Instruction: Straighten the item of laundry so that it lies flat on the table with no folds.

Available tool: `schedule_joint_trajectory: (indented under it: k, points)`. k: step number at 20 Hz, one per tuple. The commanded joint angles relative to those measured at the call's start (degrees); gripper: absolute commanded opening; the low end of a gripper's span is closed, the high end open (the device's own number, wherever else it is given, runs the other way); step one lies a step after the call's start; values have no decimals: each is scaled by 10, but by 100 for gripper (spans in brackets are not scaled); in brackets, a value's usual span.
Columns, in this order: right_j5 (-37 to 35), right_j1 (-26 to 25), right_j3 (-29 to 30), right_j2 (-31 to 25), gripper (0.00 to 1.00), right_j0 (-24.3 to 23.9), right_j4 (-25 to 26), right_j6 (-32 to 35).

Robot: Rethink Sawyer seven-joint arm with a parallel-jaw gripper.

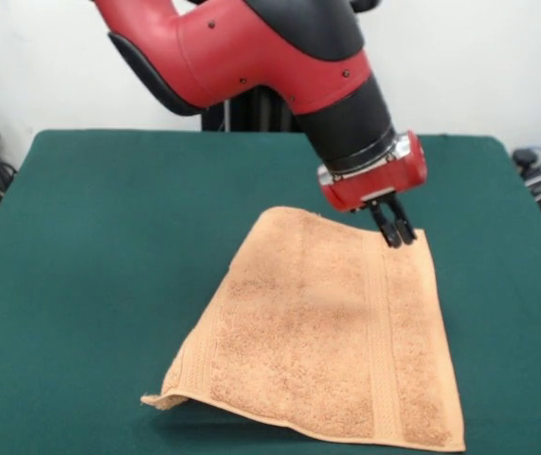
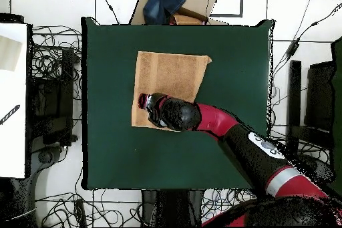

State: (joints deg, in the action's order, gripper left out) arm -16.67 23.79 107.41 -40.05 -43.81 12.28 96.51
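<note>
Lying on dark green desk, right of centre in front view: peach-orange towel, mostly spread. Near-left corner lifted slightly off the felt, edge there curled — shadow beneath. Woven band stripe running along right side, far edge to near edge. Hovering at far-right corner of towel: jaws of red and black arm, pointing down, tips close together at the hem — cannot tell whether cloth is pinched. Overhead view: wrist hiding towel beside that corner.
</note>
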Motion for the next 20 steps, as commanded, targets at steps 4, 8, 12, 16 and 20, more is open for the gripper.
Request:
schedule_joint_trajectory:
  k: [4,8,12,16,20]
  points:
    - [-10,-87,-62,-10,0,1,6,5]
    - [-11,-113,-72,-16,0,-8,13,-8]
    - [-10,-140,-83,-20,0,-17,23,-22]
    - [-10,-154,-95,-21,0,-15,28,-26]
    - [-3,-157,-97,-22,0,-10,32,-17]
